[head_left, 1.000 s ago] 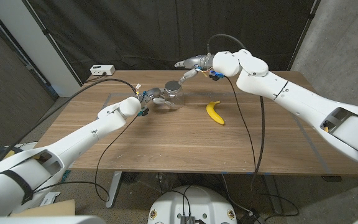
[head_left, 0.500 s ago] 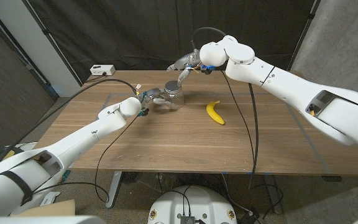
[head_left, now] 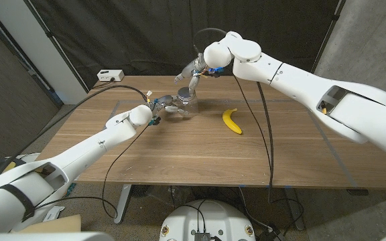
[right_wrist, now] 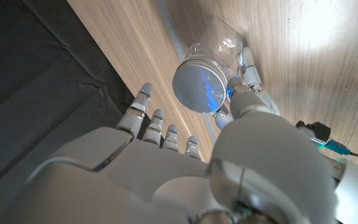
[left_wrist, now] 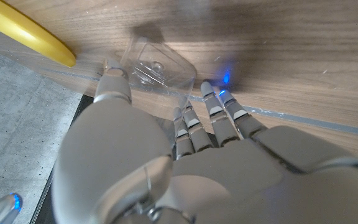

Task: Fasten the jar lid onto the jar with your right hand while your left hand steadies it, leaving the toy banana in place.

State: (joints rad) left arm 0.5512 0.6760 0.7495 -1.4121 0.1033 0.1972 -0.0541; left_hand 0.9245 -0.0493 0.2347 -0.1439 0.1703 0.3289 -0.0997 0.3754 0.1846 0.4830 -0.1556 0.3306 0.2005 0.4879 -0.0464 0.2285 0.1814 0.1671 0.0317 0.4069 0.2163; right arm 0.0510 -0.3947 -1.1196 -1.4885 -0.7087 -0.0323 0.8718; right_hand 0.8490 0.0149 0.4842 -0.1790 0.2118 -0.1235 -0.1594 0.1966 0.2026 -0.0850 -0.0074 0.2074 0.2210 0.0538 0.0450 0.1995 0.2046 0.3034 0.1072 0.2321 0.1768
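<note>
The jar stands on the surface with its lid on top; the toy banana lies to its right — apart; the left robot hand touches its left side; the right robot hand hovers above.

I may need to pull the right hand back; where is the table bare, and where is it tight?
Bare wood runs along the near table edge and right of the toy banana. It is tight around the jar: the left hand grips it and the right hand hovers above its lid.
</note>
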